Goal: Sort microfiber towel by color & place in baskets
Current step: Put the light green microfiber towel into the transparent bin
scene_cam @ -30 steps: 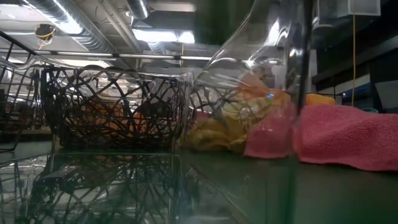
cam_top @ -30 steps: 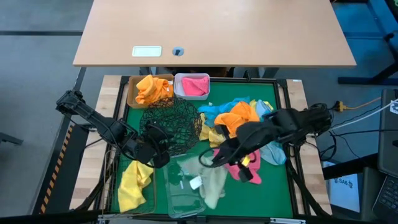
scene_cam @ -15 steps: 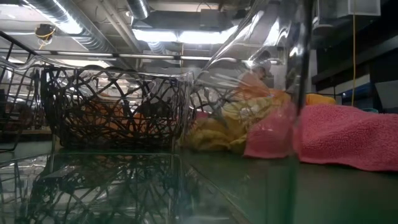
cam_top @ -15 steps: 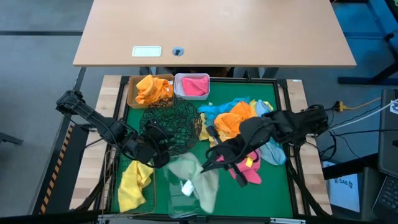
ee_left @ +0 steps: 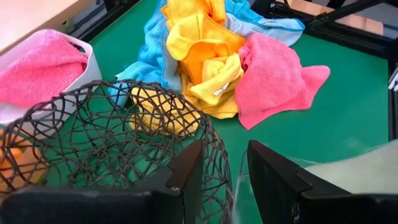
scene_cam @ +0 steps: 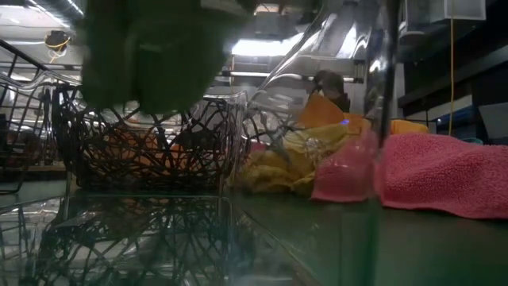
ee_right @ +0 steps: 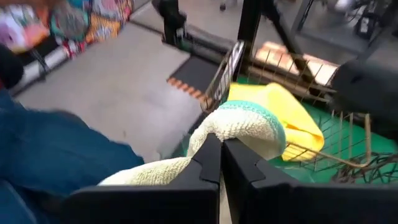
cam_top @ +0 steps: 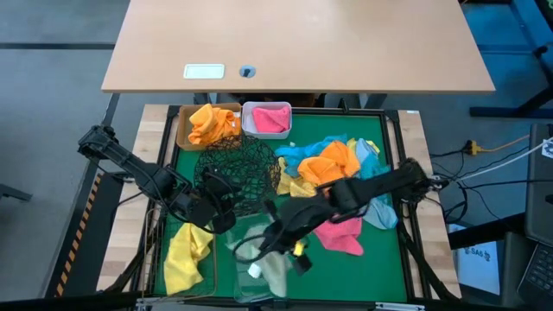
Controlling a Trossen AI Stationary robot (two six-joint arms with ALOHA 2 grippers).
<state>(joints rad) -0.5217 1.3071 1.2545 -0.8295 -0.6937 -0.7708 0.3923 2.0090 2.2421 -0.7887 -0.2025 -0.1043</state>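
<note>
My right gripper fingers pinch the pale olive-green towel above the clear tub; left gripper fingers parted, empty, by the mesh bowl.

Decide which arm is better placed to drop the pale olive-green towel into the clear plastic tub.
Right. The right gripper is shut on the pale olive-green towel above the clear plastic tub; the left gripper waits open beside the round black wire-mesh bowl.
</note>
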